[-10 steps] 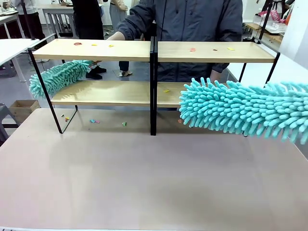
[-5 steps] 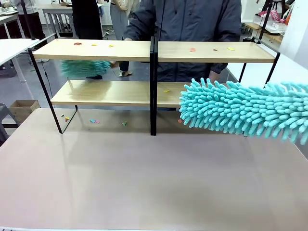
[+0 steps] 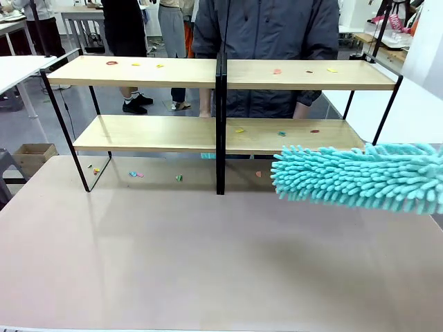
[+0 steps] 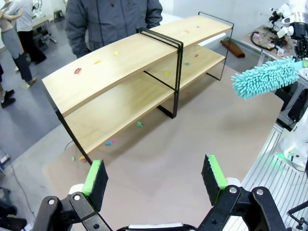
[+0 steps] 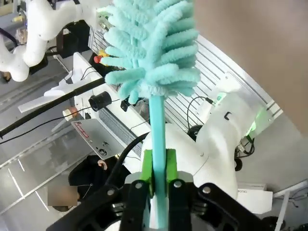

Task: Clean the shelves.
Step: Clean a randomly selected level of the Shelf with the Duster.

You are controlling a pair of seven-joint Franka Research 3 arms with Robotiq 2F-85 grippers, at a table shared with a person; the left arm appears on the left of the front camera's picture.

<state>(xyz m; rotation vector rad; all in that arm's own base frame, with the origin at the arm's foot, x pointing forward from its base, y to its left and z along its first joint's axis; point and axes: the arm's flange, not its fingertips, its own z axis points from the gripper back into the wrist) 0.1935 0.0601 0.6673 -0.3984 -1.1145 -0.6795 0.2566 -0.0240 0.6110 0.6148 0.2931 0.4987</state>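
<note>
Several scraps (image 3: 111, 63) are left on the shelves (image 3: 145, 133) at the bench's (image 3: 208, 263) far side, the left pincer (image 4: 155, 175) being held wide and empty, while the duster (image 3: 360, 178), clamped in the right pincer (image 5: 159, 166), has been lowered away from the lower board, so cleaning is judged unfinished.

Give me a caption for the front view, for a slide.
Teal duster held low before the scrap-strewn two-tier shelves, a person standing behind them.
</note>
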